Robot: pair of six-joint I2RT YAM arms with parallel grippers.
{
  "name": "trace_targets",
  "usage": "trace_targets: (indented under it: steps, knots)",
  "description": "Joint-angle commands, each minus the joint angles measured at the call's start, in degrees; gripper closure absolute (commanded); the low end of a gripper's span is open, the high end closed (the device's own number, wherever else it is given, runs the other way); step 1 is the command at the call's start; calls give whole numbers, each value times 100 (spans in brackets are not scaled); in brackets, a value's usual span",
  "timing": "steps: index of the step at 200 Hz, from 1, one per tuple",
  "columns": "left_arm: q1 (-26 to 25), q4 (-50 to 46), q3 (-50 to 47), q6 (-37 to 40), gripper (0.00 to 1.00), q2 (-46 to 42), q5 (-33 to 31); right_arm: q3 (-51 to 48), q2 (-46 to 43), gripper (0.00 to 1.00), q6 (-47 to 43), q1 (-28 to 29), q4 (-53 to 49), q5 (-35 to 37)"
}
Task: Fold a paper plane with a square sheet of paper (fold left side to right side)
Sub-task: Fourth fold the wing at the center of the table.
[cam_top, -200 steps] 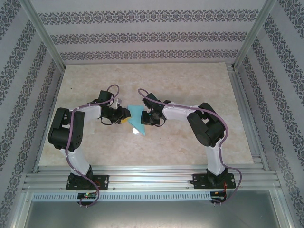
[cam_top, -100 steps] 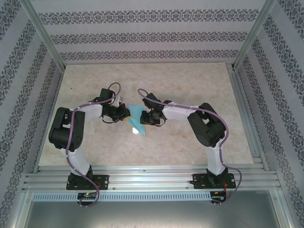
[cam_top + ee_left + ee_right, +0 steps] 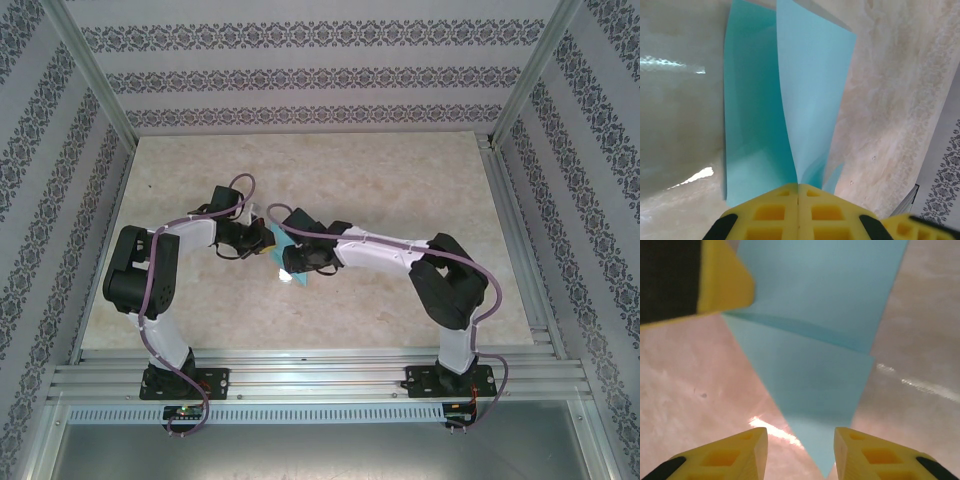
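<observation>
Left wrist view: why does the left pincer (image 3: 798, 187) pinch the square sheet of paper (image 3: 810, 90) at its edge?

It is closed on that edge so that one flap stands up from the table (image 3: 890, 100), straight ahead of the pincer, while the rest lies flat ahead and to the left. I think the fold from left to right needs such a lifted flap.

And the right pincer (image 3: 800, 440), does it hold something?

No. In the right wrist view its two fingers (image 3: 730, 455) are apart, and the pointed corner of the sheet lies on the table between them, not gripped. A finger of the left pincer is ahead of it, up to the left.

Why is it there, open?

My judgement: it is placed over this corner to press the paper down when the flap comes over.

What may go wrong?

The thin paper can slide on the smooth table, or crease on a wrong line, if the corner is not held down
</observation>
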Motion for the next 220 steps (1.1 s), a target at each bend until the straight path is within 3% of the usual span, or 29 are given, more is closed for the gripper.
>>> trace_targets:
  steps: [1, 77, 109, 179, 220]
  knots:
    - [-91, -162, 184, -29, 100, 23, 35, 326, 274, 60, -228, 112, -163, 694]
    - [-130, -208, 257, -90, 100, 57, 13, 704, 825, 61, -352, 267, -478, 1022]
    - [-133, -207, 284, -131, 100, 84, 11, 723, 933, 68, -353, 324, -499, 1075]
    - [-140, -241, 333, -132, 100, 86, -2, 709, 1008, 70, -372, 316, -628, 1210]
    - [-134, -285, 392, -120, 100, 101, -7, 637, 1008, 76, -406, 289, -619, 1229]
